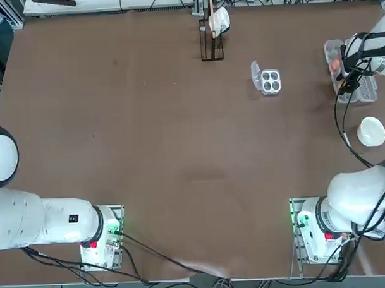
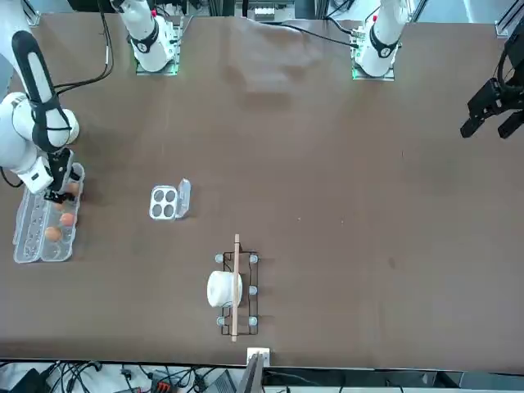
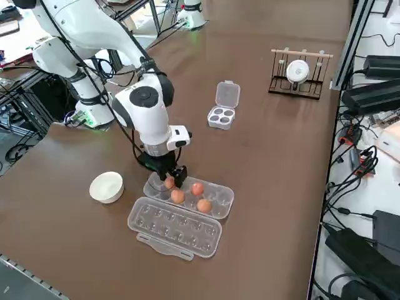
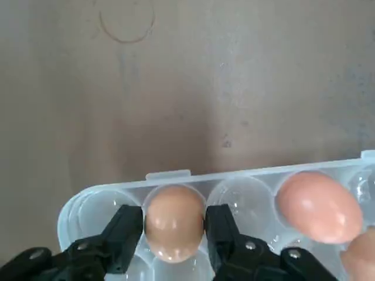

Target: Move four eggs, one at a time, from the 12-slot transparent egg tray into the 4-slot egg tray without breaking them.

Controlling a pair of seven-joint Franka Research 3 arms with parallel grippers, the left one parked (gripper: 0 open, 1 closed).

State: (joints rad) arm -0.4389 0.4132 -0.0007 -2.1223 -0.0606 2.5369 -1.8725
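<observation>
A: Item one, right gripper (image 4: 174,225): we have its fingers (image 4: 126,225) on both sides of an end-cup egg (image 4: 173,221) in the 12-slot transparent egg tray (image 3: 212,199), closing to grip it.

B: Risk entry: our squeeze may crack the shell; a smooth shell may slip on lifting.

A: Wrist view alone shows that position. Side view adds three more eggs (image 3: 197,189) and the empty 4-slot egg tray (image 3: 220,116), well apart.
</observation>
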